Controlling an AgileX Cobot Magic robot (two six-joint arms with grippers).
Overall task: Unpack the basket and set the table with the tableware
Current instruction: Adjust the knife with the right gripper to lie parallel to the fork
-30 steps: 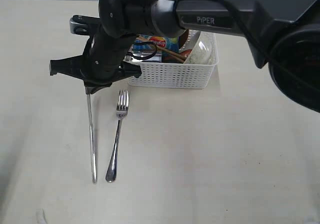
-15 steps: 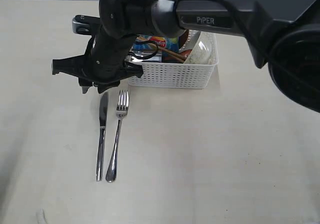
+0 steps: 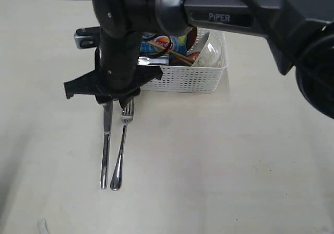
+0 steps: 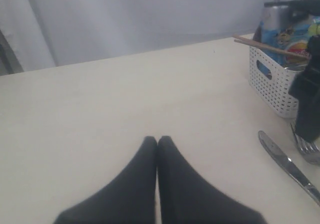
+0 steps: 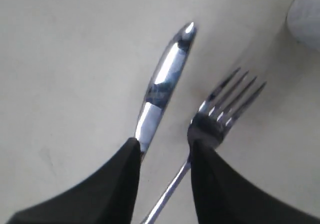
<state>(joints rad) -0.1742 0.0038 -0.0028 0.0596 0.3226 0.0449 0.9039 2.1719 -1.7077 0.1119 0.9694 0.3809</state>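
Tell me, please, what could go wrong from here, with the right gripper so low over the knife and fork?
1. The open right gripper hangs low over the knife and fork. A sideways move before lifting might knock them out of line.
2. The chopsticks stick out past the rim of the crowded basket. A reach into it could catch them, and perhaps drag the basket.

past the far edge of the table (image 4: 100, 99) i work over, a plain pale grey wall (image 4: 150, 19) stands in soft, even light; a darker strip (image 4: 6, 49) slants at its edge.
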